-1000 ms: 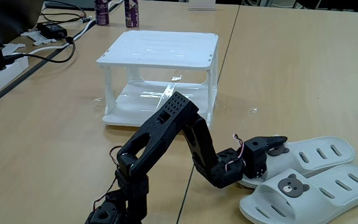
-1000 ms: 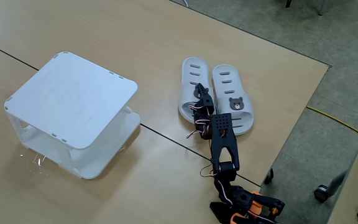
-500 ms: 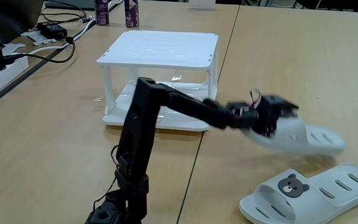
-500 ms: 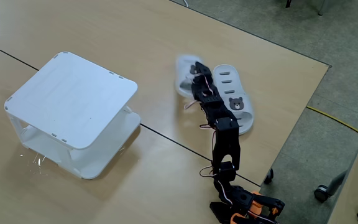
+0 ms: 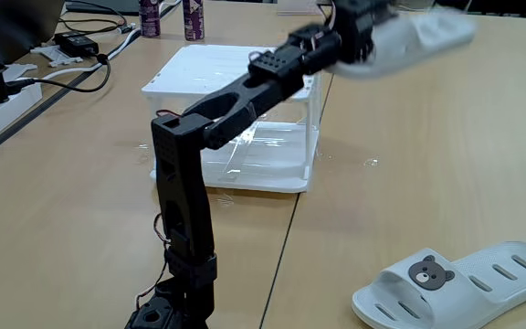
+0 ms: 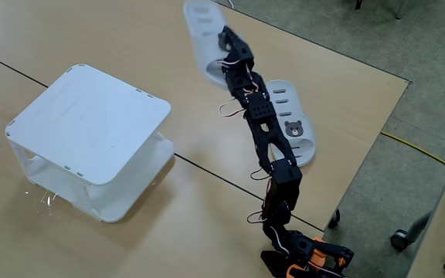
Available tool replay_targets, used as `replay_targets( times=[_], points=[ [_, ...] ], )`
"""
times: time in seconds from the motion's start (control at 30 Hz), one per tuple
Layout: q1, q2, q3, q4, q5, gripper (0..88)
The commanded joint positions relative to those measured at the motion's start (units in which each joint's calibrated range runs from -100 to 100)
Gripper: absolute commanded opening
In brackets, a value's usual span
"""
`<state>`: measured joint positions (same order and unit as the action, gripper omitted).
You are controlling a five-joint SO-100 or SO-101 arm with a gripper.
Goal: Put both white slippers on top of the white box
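One pale grey-white rubber slipper (image 5: 420, 35) is hanging high in the air, blurred, with the black claw (image 5: 365, 29) clamping it at its near end. In a fixed view from above, that lifted slipper (image 6: 200, 35) is showing at the tip of the stretched-out arm, claw (image 6: 224, 45) closing on it, well apart from the stand. Second slipper with the brown bear-face badge (image 5: 459, 282) is lying flat on the wooden worktop (image 5: 418, 155), slotted strap up; from above, it (image 6: 292, 129) is resting just beside the arm's middle links. Square white plastic two-tier box (image 5: 237, 114) is standing upright on the worktop, flat top bare; in the view from above, the box (image 6: 91, 139) is sitting to the left of the arm.
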<state>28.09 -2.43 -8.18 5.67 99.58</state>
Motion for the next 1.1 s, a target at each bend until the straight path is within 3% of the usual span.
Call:
replay_targets(
  times=[0.0, 0.23, 0.63, 0.83, 1.07],
  points=[
    [-0.29, -10.31, -10.45, -0.23, 0.42, 0.8],
    [-10.16, -11.07, -9.73, -0.23, 0.42, 0.8],
    [-43.14, -11.16, 0.37, -0.32, 0.42, 0.8],
    [-45.20, -10.73, 1.91, -0.40, 0.42, 0.8],
    [-44.62, 2.14, -7.30, -0.75, 0.42, 0.8]
  ],
)
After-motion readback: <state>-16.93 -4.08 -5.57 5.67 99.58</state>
